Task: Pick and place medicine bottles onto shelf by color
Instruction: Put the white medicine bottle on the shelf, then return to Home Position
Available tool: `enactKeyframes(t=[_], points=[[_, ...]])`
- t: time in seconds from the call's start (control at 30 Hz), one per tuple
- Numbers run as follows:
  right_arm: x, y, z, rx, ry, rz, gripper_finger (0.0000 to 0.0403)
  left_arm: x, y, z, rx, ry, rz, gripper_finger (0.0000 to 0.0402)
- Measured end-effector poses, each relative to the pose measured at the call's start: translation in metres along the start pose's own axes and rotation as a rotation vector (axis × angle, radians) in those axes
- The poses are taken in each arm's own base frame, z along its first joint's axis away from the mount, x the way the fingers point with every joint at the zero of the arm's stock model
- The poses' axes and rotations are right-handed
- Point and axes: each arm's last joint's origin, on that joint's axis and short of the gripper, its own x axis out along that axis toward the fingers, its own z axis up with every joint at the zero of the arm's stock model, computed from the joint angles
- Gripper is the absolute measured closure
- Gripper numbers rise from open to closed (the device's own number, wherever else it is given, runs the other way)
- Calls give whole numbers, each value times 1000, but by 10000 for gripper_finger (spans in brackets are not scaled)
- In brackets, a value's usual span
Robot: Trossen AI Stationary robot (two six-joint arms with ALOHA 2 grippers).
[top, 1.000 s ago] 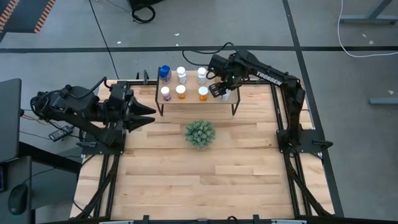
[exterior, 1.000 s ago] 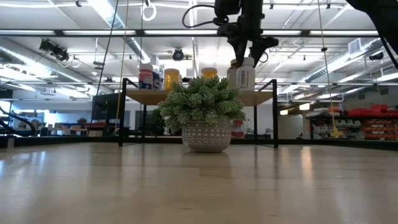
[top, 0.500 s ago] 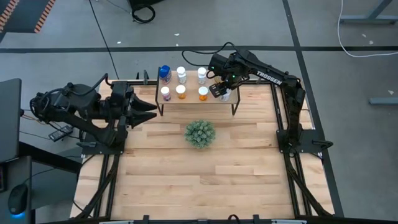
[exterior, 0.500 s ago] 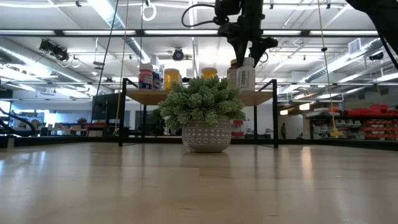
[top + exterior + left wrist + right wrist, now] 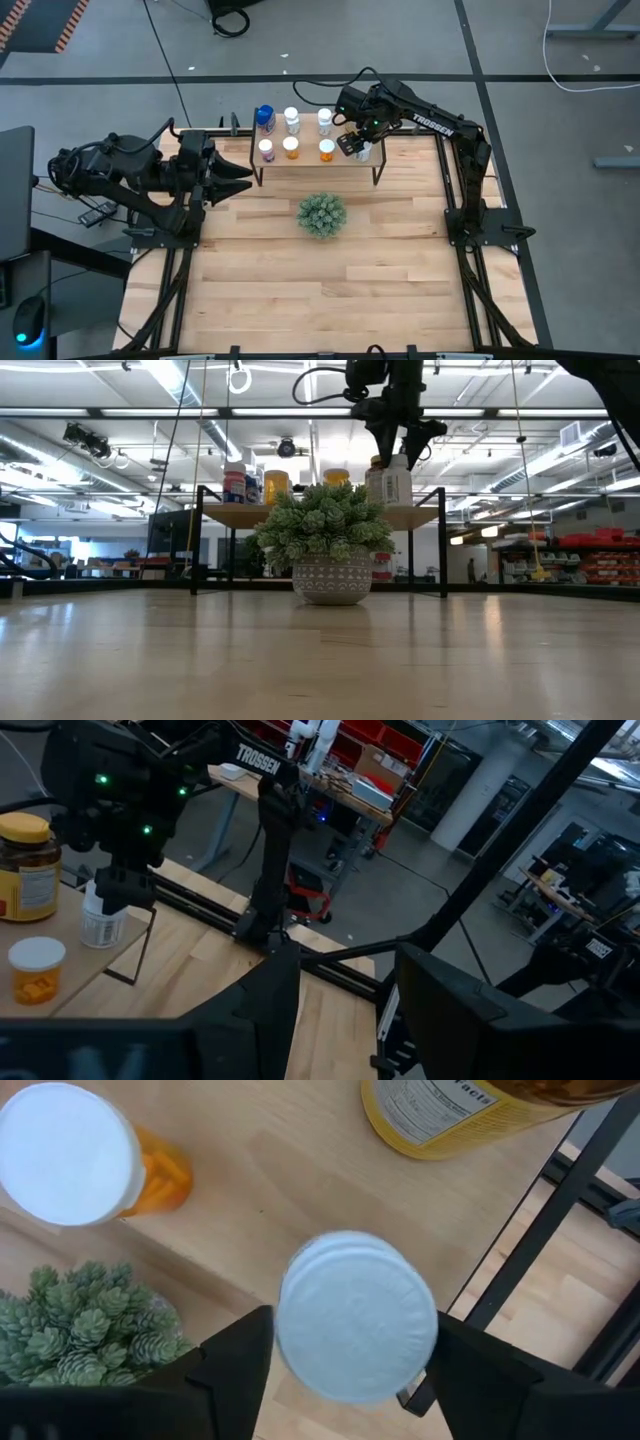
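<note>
Warehouse shelf [image 5: 310,160]: right claw [image 5: 352,1380], spread around white bottle [image 5: 355,1317], could tip it when lifting off.

wooden table [image 5: 300,290] with a potted plant [image 5: 321,215] and a small shelf [image 5: 350,160] of medicine bottles [image 5: 291,148]

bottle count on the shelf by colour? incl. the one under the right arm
blue bottle: 1
purple bottle: 1
orange bottles: 2
white bottles: 3
amber jar, yellow cap: 1
Total: 8
</note>
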Motion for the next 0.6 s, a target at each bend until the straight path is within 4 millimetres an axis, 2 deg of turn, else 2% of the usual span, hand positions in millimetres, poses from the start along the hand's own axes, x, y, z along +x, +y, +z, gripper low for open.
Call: enactKeyframes(t=[0.33,0.6], points=[[-3,-1,-1,4,-10,1,125,0,0,0,1,1,0,230],[-33,-14,-12,41,-92,21,123,1,3,1,2,-6,17,230]])
